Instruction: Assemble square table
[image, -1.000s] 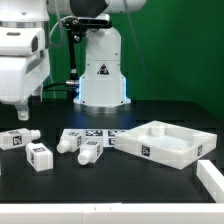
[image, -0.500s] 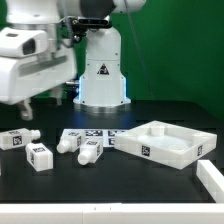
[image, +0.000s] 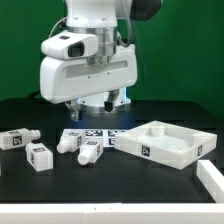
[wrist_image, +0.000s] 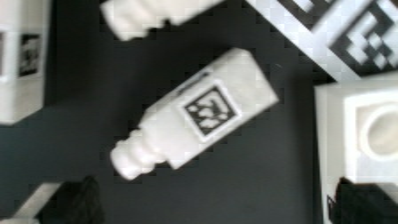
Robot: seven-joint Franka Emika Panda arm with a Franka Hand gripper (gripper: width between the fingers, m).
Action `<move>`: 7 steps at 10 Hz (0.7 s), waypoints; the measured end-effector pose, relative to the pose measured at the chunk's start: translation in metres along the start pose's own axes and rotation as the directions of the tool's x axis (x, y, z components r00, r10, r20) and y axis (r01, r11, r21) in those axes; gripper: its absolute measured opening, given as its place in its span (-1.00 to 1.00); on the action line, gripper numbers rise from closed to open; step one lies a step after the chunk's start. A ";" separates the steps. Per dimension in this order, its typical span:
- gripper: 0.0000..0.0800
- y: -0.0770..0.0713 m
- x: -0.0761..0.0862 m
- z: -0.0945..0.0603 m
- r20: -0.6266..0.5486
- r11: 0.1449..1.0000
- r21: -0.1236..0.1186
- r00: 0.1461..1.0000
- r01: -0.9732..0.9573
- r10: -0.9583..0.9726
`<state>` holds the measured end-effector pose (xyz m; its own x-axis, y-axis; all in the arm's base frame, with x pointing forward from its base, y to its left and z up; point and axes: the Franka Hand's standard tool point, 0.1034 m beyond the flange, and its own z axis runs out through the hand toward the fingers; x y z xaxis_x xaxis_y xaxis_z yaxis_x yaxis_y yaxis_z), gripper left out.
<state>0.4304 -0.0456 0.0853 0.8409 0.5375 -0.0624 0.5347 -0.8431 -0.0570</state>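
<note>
The gripper (wrist_image: 217, 202) is spread wide and holds nothing. Its two dark fingertips (wrist_image: 71, 203) show well apart at the edge of the wrist view, with only the bare black table (wrist_image: 71, 120) between them. In the exterior view it hangs well above the table, over the marker board (image: 100, 133), about mid-scene.

What matters is the leg (wrist_image: 196, 112) centred under the wrist camera. It lies flat on its side, tag up, touching nothing. I take it to be the leg nearest the panel (image: 160, 143) in the exterior view, just left of the panel's near-left corner. There its long axis runs from far right to near left, with the narrow peg end pointing near left. It lies below the gripper and a little nearer, not yet between the fingers.

The leg's axis sits aslant to the line joining the fingertips, neither along it nor square to it. So the coming move probably calls for a wrist turn until the fingers close across the leg's short width, then a small shift and a straight descent. A second leg (image: 68, 143) lies near on the left and the panel's corner near on the right, so the open fingers have little room on either side.
</note>
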 end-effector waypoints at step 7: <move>0.62 -0.088 0.060 0.026 -0.214 0.960 -0.186 0.945 0.210 -0.248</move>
<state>0.4315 0.0613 0.0608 0.6797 0.7139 0.1683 0.7052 -0.6991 0.1177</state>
